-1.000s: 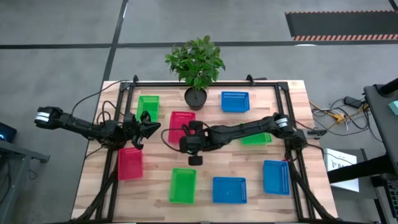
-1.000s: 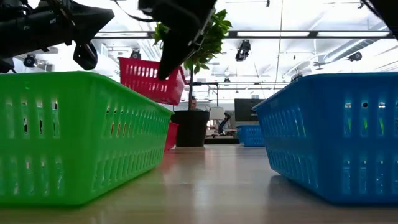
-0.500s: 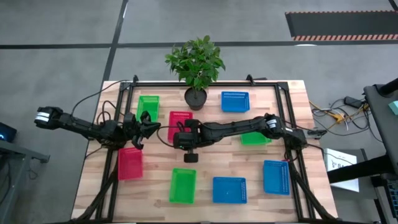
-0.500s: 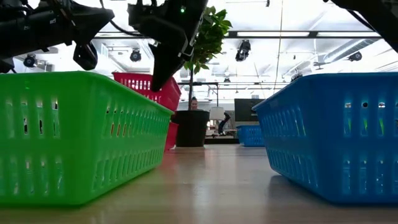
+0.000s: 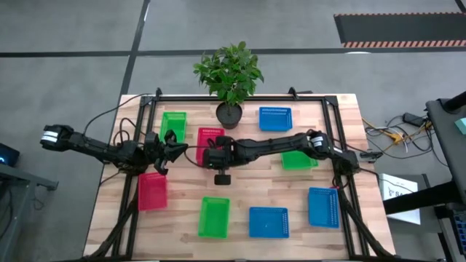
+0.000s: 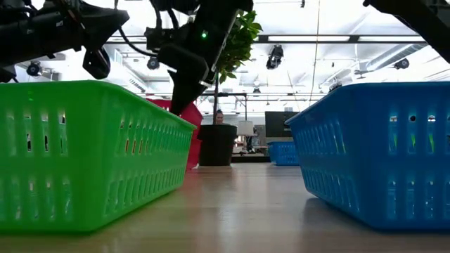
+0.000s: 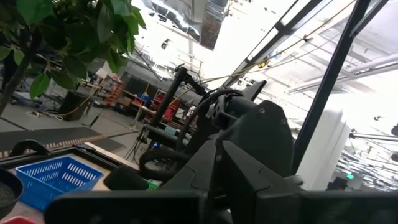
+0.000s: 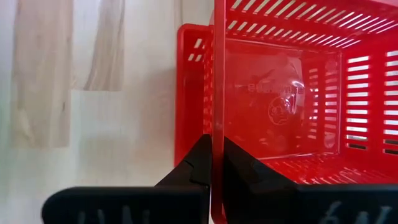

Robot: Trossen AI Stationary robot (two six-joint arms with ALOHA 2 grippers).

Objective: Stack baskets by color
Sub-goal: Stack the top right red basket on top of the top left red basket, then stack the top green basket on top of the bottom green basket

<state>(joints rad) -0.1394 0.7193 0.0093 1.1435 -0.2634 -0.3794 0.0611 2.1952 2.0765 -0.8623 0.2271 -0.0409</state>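
Red basket [image 8: 280, 118], pinched by the right end effector [image 8: 212, 163], overlaps a second red basket [image 8: 193, 93] in the wrist view.

The red basket [image 8: 286, 106] pinched between the right gripper [image 8: 213, 163]'s matt black fingers is glossy perforated plastic, its floor throwing reflections. Beneath it, the table [image 8: 93, 93] is pale, smooth wood with visible grain and a soft sheen.

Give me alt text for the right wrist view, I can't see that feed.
The right claw is shut on the rim of a red basket, holding it just over a second red basket whose edge shows beneath it. Pale wooden table fills the rest of the view.
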